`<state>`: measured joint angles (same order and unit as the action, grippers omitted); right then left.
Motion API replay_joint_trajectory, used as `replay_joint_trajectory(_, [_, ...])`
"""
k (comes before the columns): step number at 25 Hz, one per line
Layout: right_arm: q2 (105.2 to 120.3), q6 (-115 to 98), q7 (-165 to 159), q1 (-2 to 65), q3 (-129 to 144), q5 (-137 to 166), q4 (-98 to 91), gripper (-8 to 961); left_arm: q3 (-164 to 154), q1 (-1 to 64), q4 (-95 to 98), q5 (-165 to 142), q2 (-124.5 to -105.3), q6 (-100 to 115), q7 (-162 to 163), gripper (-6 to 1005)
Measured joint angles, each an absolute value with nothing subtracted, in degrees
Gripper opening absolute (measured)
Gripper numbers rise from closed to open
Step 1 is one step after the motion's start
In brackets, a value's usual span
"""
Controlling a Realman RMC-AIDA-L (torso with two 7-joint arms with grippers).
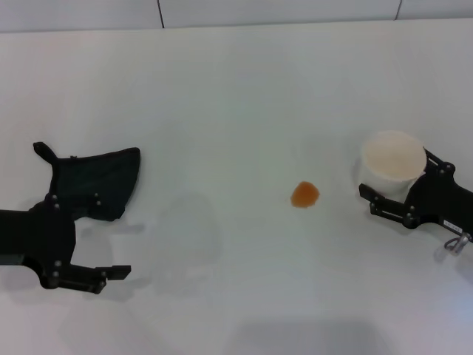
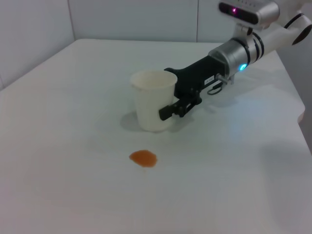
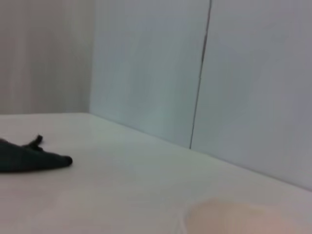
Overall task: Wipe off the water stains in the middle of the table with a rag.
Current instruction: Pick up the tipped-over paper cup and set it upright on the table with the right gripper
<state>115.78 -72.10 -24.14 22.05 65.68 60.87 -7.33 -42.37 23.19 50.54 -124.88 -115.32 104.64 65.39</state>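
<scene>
Jaws first: left gripper point(image 1: 111, 244) stands wide, nothing between the fingers, raised over the table point(image 1: 244, 96) near the left edge, close to the near-left corner. Right gripper point(image 1: 392, 201) is opening around the white paper cup point(image 1: 393, 159) near the right edge; the left wrist view shows one finger at the cup wall, cup upright.

Key relation: the rag point(image 1: 100, 181) lies just beyond the left gripper, toward the far edge, partly under the wrist housing as seen from the head. Left arm is clearly the nearer one; the right is well apart and occupied. Rag's long axis runs roughly left-right, loop tab at the corner pointing to the left edge, broad end toward the desk's middle. My read: the left jaws need to go forward a little, then down, to pinch it.

Rag looks dark green-black, soft, flat, roughly triangular, slight folds.

Farther across: the water stains point(image 1: 304, 194), one small orange-brown roundish blot, mid-desk toward the right, near the cup but not touching, well apart from the rag. Not wiped yet.
</scene>
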Motion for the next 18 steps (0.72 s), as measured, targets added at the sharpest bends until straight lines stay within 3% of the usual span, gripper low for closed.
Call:
replay_joint_trajectory(1, [115.69,-72.8,-24.3,22.0,65.8,60.9,-7.4,869,-42.4,23.2,50.5,-124.9,-115.32,104.6,65.4,882])
replay_joint_trajectory(6, [115.25,-72.7,-26.3,21.9,67.6,61.3,-8.1,874,-42.4,23.1,50.3,-124.9,-115.31,104.6,65.5,882])
replay_joint_trajectory(10, [113.73,-71.2,-35.0,21.5,69.9,65.4,-12.2,874,-42.3,22.7,50.6,-124.8,-115.08,104.6,66.1,882])
replay_joint_trajectory(14, [112.54,-69.2,-48.3,19.8,69.9,77.7,-22.0,874,-42.3,22.4,50.6,-124.8,-114.88,104.6,66.8,882])
replay_joint_trajectory(18, [112.32,-69.0,-59.9,16.9,69.2,89.3,-33.9,873,-42.2,22.1,50.6,-124.8,-114.85,104.5,66.9,882])
